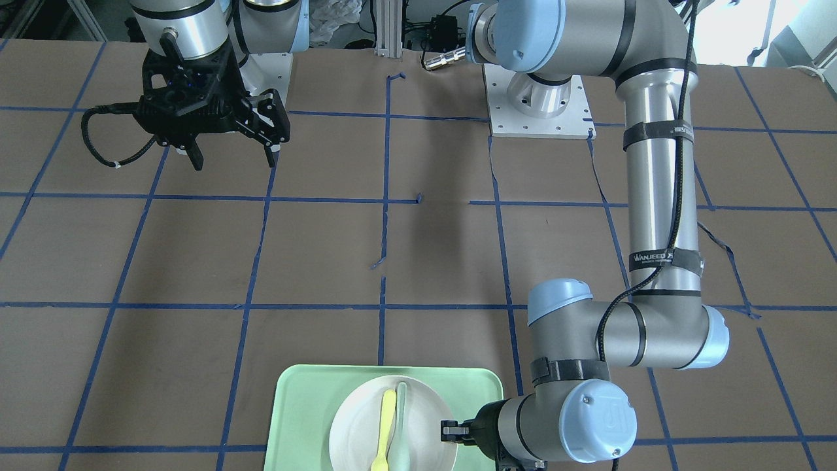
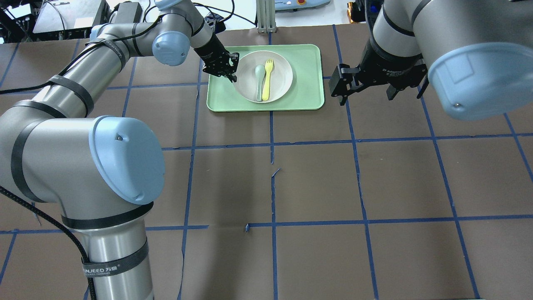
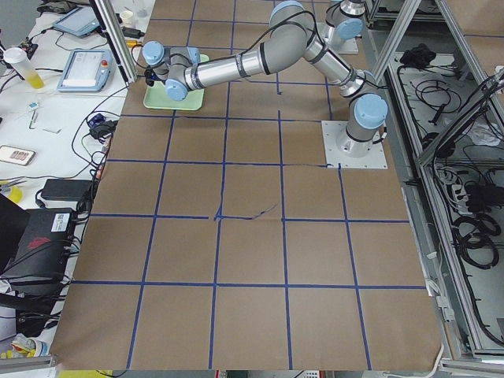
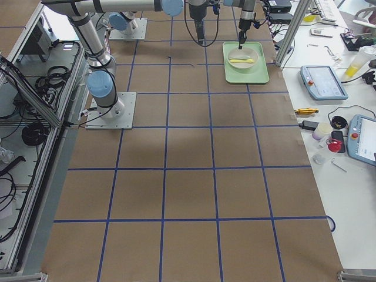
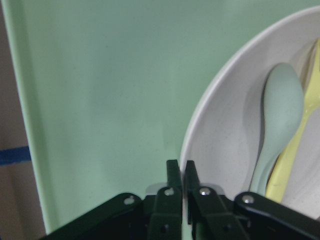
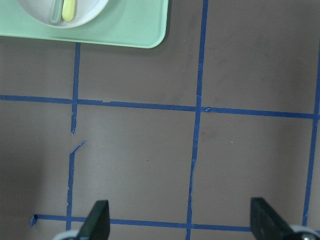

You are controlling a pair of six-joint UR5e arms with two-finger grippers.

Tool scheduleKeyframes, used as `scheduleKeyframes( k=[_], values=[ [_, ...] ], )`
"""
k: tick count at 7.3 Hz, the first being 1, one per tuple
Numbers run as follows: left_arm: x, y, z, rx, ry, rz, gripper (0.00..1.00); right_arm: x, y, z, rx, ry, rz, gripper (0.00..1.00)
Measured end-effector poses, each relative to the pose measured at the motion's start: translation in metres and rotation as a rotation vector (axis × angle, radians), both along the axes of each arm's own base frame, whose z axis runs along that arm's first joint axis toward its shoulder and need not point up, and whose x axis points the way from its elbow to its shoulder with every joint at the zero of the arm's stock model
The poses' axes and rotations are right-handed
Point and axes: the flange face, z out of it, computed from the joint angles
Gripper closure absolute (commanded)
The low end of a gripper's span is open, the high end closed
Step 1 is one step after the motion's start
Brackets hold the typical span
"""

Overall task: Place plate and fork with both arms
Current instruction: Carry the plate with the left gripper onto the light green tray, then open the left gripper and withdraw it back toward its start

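Observation:
The off-white plate (image 2: 281, 71) lies on the mint-green tray (image 2: 307, 79) at the table's far side. The pale-yellow fork (image 2: 267, 79) lies in the plate beside a grey-green spoon (image 2: 259, 79). My left gripper (image 2: 232, 73) is at the plate's left rim, and in the left wrist view (image 5: 180, 172) its jaws are pinched on that rim (image 5: 200, 135). My right gripper (image 2: 381, 96) hangs open and empty above the table, to the right of the tray. In the front view the plate (image 1: 356, 425), the fork (image 1: 384, 425) and the left gripper (image 1: 448, 432) sit at the bottom edge.
The table is brown with blue tape grid lines (image 2: 272, 146). The tray's near corner shows in the right wrist view (image 6: 145, 30). The right gripper (image 1: 233, 162) is far from the tray (image 1: 307, 405) in the front view. Operator gear lies beyond the table's edge (image 4: 320, 82).

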Motion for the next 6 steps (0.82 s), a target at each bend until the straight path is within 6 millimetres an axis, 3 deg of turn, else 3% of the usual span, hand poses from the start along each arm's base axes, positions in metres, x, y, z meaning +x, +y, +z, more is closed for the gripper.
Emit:
scheduleKeyframes(
  k=[2, 4, 6],
  values=[
    [-0.001, 0.001, -0.001, 0.003, 0.007, 0.009, 0.03, 0.0, 0.0, 0.0, 0.001, -0.001, 0.0, 0.0],
    [0.001, 0.01, 0.011, -0.016, 0.007, 0.002, 0.0, 0.0, -0.001, 0.001, -0.001, 0.0, 0.0, 0.0],
    [0.03, 0.039, 0.055, -0.036, -0.035, 0.029, 0.0, 0.0, -0.001, 0.001, -0.002, 0.0, -0.001, 0.0]
  ],
)
